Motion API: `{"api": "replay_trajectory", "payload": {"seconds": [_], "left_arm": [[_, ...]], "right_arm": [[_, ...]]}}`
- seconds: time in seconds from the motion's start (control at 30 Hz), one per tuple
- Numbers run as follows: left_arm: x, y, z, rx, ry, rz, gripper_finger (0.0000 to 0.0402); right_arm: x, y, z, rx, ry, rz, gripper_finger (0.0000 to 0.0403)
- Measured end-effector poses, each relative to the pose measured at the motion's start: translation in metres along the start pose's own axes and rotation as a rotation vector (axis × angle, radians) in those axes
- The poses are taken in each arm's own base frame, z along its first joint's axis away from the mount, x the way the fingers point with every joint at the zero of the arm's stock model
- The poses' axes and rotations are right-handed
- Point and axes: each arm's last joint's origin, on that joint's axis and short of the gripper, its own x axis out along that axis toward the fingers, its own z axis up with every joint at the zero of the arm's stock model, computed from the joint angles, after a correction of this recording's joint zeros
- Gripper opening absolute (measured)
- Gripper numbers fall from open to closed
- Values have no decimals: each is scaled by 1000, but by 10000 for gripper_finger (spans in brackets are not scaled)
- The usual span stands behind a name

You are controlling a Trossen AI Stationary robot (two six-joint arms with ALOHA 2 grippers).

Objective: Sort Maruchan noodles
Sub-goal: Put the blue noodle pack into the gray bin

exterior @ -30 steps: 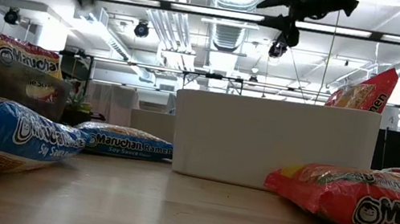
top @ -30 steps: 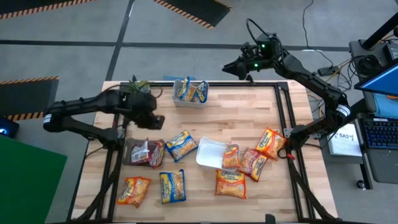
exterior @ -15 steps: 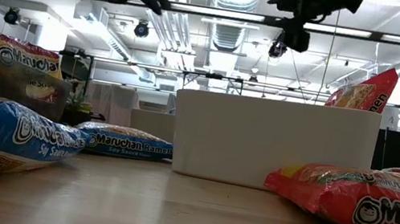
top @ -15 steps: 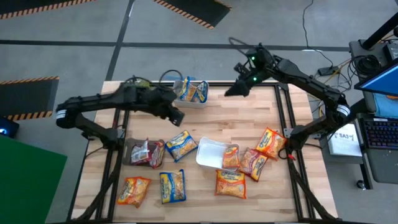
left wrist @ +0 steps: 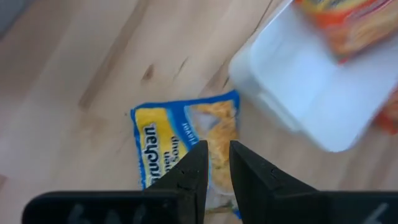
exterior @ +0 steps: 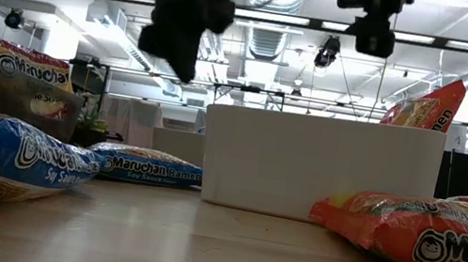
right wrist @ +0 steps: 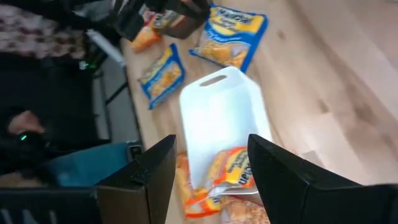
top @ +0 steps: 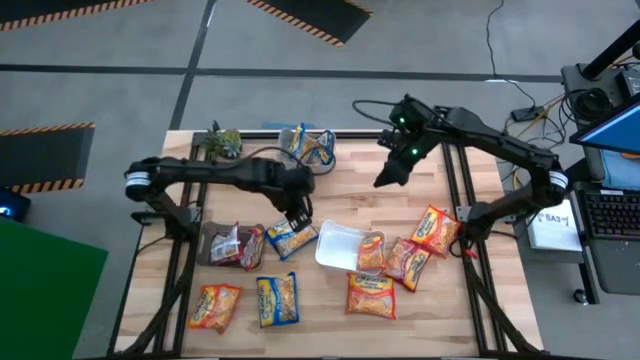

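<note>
Left gripper [left wrist: 214,163] jaws narrowly parted above blue packet [left wrist: 186,149] beside white tray [left wrist: 311,93], right gripper [right wrist: 208,162] jaws open over bare table [top: 350,190]

Two dark arms, green lights

The left arm [top: 255,172] covers part of the clear tray [top: 312,150] at the table's far edge. The blue packet [left wrist: 186,143] is partly hidden behind the left gripper's fingers [left wrist: 186,177]. The white tray [left wrist: 317,93] is blurred in the left wrist view.
</note>
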Motion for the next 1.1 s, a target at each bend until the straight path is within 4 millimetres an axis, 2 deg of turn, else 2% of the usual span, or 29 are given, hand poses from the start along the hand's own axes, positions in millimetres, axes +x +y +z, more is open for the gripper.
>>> {"api": "replay_trajectory", "payload": {"seconds": [0.2,0.53,1.1], "left_arm": [[33,5,-10,55,102,45,39],[65,13,-27,35,104,15,39],[77,15,-30,17,46,-10,39]], "right_arm": [[1,19,-6,31,-78,-107,187],[6,37,-2,46,-163,-64,187],[10,43,-5,60,-160,-69,187]]}}
